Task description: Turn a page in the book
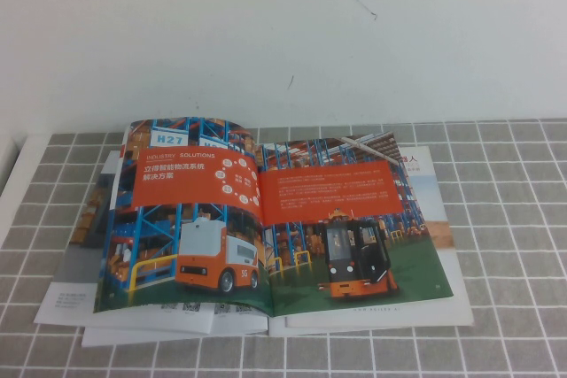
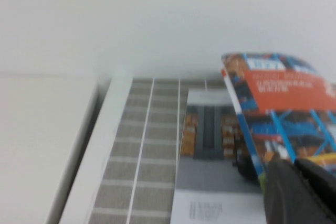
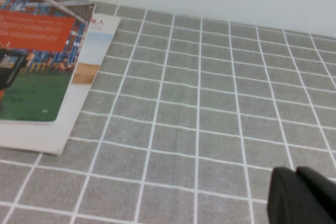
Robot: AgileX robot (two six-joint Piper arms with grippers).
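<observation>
The book (image 1: 266, 219) lies open on the grey tiled cloth. The page (image 1: 354, 227) with the black-and-orange forklift, blue racks and orange text panel is its right-hand sheet and lies flat; it also shows in the right wrist view (image 3: 37, 61). The left-hand sheet (image 1: 186, 210) with the orange-and-white vehicle bows upward; it shows in the left wrist view (image 2: 283, 103). Neither arm shows in the high view. My left gripper (image 2: 294, 169) is shut and empty, off the book's left side. My right gripper (image 3: 294, 174) is shut and empty over bare cloth to the right of the book.
Plainer white booklets (image 1: 434, 307) lie under the book and stick out at its left (image 1: 71, 307) and right edges. The white table edge (image 2: 100, 145) runs along the cloth's left side. A white wall (image 1: 283, 33) stands behind.
</observation>
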